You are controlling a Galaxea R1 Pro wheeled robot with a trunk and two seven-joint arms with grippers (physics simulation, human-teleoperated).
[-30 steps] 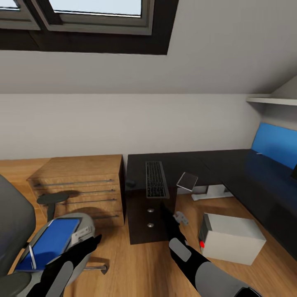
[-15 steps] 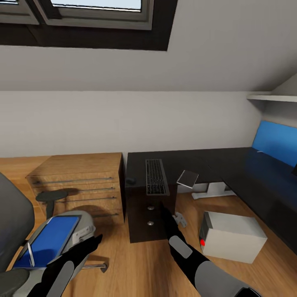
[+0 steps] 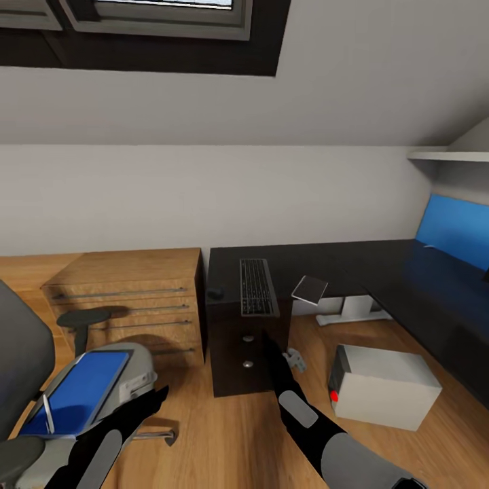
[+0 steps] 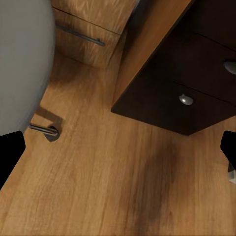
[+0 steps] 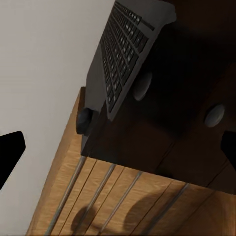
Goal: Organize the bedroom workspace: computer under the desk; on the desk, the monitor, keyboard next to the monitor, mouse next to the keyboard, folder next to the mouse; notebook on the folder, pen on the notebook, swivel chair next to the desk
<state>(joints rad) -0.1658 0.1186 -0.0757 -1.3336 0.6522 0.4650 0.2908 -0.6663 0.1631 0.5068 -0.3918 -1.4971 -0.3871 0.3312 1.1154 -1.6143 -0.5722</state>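
The black desk (image 3: 380,272) carries the keyboard (image 3: 257,286), also seen end-on as the keyboard (image 5: 123,54), with the small mouse (image 3: 216,294) to its left. The dark notebook (image 3: 310,289) sits tilted at the desk's inner edge. The grey computer (image 3: 384,386) stands on the floor beside the desk. The blue folder (image 3: 78,390) lies on the swivel chair (image 3: 20,360), the pen (image 3: 47,412) on it. My left gripper (image 3: 153,401) is open beside the chair seat. My right gripper (image 3: 268,343) is open before the drawer unit. The monitor is out of view.
A light wooden dresser (image 3: 129,305) stands against the wall left of the desk. The dark drawer unit (image 4: 187,88) sits under the keyboard end. A blue back panel (image 3: 454,234) and a white shelf (image 3: 448,156) are at the right. Wood floor (image 3: 224,435) lies between chair and computer.
The whole picture has drifted slightly upward, so the camera has moved. Both arms keep their places in it and no object has shifted.
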